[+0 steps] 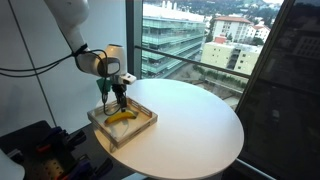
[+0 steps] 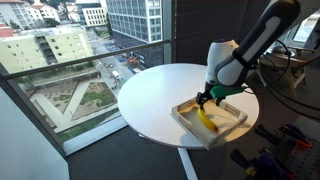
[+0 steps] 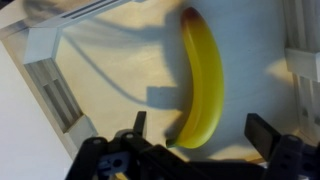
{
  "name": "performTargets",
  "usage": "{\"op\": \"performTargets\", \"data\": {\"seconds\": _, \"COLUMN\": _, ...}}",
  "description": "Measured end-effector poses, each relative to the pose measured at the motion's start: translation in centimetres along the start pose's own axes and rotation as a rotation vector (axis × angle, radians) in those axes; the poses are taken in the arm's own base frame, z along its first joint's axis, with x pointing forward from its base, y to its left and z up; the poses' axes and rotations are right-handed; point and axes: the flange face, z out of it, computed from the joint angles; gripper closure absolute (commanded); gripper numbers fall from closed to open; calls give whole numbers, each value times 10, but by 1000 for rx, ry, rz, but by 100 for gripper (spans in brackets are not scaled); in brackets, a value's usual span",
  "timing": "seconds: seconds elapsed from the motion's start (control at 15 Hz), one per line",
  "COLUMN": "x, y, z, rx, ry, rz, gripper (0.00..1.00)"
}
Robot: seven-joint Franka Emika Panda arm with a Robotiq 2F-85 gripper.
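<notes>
A yellow banana (image 3: 200, 85) lies flat in a shallow wooden tray (image 1: 140, 125) near the edge of a round white table (image 1: 190, 120). The banana also shows in both exterior views (image 1: 122, 116) (image 2: 206, 122). My gripper (image 3: 200, 128) is open and hovers just above the tray. Its two fingers straddle the banana's lower end without touching it. In both exterior views the gripper (image 1: 118, 98) (image 2: 206, 100) points straight down over the tray (image 2: 228, 117).
The tray has raised wooden walls (image 3: 50, 85) around the banana. The table stands beside large windows (image 2: 80, 60) with city buildings outside. Dark equipment and cables (image 1: 40, 145) sit by the robot base. A dark panel (image 1: 290, 90) stands past the table.
</notes>
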Motion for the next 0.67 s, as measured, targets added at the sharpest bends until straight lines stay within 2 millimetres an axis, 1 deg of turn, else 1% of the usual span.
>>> {"op": "performTargets", "data": {"seconds": 0.47, "x": -9, "y": -8, "z": 15, "rx": 19, "ry": -43, "rz": -22, "gripper": 0}}
{"op": "performTargets", "data": {"seconds": 0.67, "x": -9, "y": -10, "z": 20, "rx": 17, "ry": -51, "rz": -26, "gripper": 0}}
